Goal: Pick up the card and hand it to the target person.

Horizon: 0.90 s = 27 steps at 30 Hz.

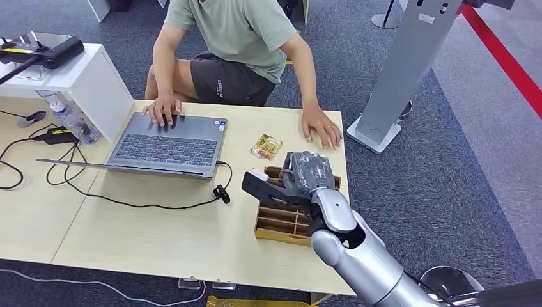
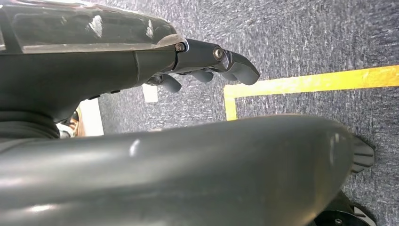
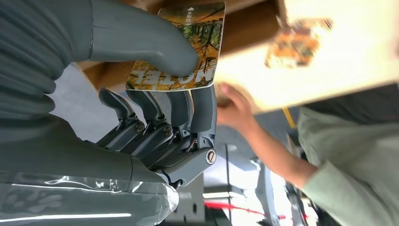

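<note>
Over the cardboard divider box (image 1: 281,224), my right hand (image 3: 155,94) pinches an autumn-leaf printed card (image 3: 181,52), thumb against fingers; left hand (image 2: 207,61) fingers curled, empty.

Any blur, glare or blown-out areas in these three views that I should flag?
Head view: sharp, evenly lit. Right wrist view: the card pinched in the right robot hand is crisp, while the table behind is overexposed and the loose cards on it are blurred. Left wrist view: glare streaks on the dark cover of the left robot hand.
</note>
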Available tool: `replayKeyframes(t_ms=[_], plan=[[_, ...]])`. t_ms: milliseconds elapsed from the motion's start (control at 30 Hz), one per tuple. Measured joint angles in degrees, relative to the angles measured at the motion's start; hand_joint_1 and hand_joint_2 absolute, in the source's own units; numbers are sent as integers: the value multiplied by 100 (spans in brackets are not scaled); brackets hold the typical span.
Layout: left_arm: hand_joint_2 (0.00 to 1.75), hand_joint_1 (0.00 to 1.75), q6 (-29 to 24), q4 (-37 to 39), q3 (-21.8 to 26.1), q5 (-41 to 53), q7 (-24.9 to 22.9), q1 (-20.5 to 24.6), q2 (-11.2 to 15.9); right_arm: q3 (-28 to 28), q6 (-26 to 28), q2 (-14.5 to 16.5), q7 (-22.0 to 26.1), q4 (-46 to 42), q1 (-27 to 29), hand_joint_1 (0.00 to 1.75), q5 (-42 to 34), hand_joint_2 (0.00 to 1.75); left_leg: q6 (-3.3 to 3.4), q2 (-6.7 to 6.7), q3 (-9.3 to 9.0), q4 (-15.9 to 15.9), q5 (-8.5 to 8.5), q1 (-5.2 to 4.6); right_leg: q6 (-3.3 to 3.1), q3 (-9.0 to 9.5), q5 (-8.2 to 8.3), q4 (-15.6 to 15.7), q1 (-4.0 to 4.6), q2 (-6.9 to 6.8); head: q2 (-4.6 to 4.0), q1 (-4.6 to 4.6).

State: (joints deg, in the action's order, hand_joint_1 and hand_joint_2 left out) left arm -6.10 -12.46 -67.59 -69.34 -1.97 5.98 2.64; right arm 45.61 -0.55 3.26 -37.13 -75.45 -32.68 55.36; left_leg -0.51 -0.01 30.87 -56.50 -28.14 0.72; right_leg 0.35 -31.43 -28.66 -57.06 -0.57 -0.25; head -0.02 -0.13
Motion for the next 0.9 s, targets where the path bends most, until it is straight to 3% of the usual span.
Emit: replayKeyframes(t_ms=[300,467,633,900], plan=[[0,0,28,0,-91,128,63,17,0,80,274,22,551,-41,-839,162,-59,175,-2,-1,2,0,3,0,2,0,2,-2,0,-1,0,1],[0,0,27,0,-105,128,63,23,0,110,384,36,647,-10,-974,162,-87,175,-2,-2,3,0,3,0,2,0,2,-2,0,-1,0,2],[0,0,28,0,-172,126,63,28,0,201,925,182,1263,376,-1470,162,96,175,-3,-2,6,0,3,0,2,-4,2,-2,0,-1,0,-1],[0,0,15,0,-210,103,63,31,0,292,1209,323,1514,928,-1628,162,328,175,-3,-3,8,0,3,0,2,-5,2,-2,0,-2,0,4]])
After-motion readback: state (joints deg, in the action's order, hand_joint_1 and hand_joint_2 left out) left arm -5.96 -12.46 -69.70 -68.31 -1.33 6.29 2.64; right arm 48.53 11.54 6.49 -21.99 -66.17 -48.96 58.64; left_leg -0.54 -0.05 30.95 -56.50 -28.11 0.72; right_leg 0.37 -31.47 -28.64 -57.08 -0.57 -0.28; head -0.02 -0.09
